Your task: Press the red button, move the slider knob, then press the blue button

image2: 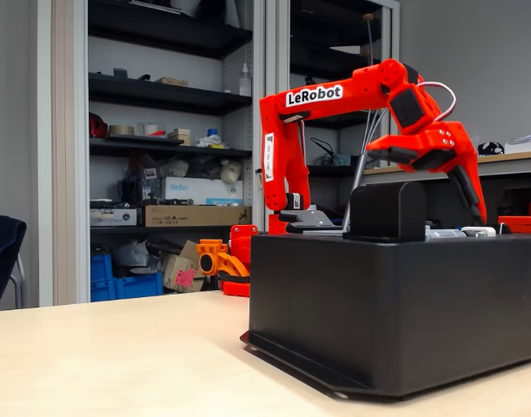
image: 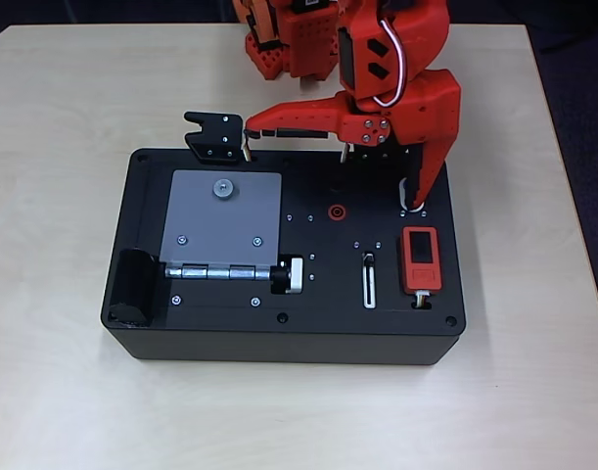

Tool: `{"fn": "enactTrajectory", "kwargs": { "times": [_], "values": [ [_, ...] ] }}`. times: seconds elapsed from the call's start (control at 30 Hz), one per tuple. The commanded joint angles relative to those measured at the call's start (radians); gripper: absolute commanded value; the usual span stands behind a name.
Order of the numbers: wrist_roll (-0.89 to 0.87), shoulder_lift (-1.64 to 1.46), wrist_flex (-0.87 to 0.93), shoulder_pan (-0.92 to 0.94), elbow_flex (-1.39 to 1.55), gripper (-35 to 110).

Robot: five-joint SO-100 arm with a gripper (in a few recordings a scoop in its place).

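Observation:
My orange gripper [image: 333, 162] hangs over the back right of the black box [image: 210, 338], jaws spread wide open and holding nothing. One finger [image: 421, 176] points down with its tip on the white oval plate [image: 407, 196], of which a sliver shows. That finger hides the red button and the blue button. The other finger [image: 279, 122] reaches left along the box's back edge. The slider knob [image: 369, 259] is a tiny dark piece at the far end of its narrow white-rimmed slot [image: 369, 286], in front and left of the down-pointing finger. In the fixed view the gripper [image2: 426, 187] hangs over the box [image2: 395, 304].
On the box are a grey hinged flap [image: 220, 220], a silver-and-black cylindrical knob [image: 289, 276], a red ring socket [image: 336, 211], an orange-red unit with a black screen [image: 421, 257] and a black post [image: 137, 284]. A black bracket [image: 215, 135] lies behind it. The arm's base [image: 289, 44] stands at the back edge.

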State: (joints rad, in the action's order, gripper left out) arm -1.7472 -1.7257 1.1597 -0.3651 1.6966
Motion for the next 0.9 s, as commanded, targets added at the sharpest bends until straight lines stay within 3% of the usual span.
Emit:
{"fn": "enactTrajectory", "kwargs": {
  "times": [0.0, 0.87],
  "values": [
    [-0.006, -0.014, 0.000, -0.017, -0.009, 104],
    [-0.005, -0.055, 0.054, -0.037, -0.035, 104]
  ]
}}
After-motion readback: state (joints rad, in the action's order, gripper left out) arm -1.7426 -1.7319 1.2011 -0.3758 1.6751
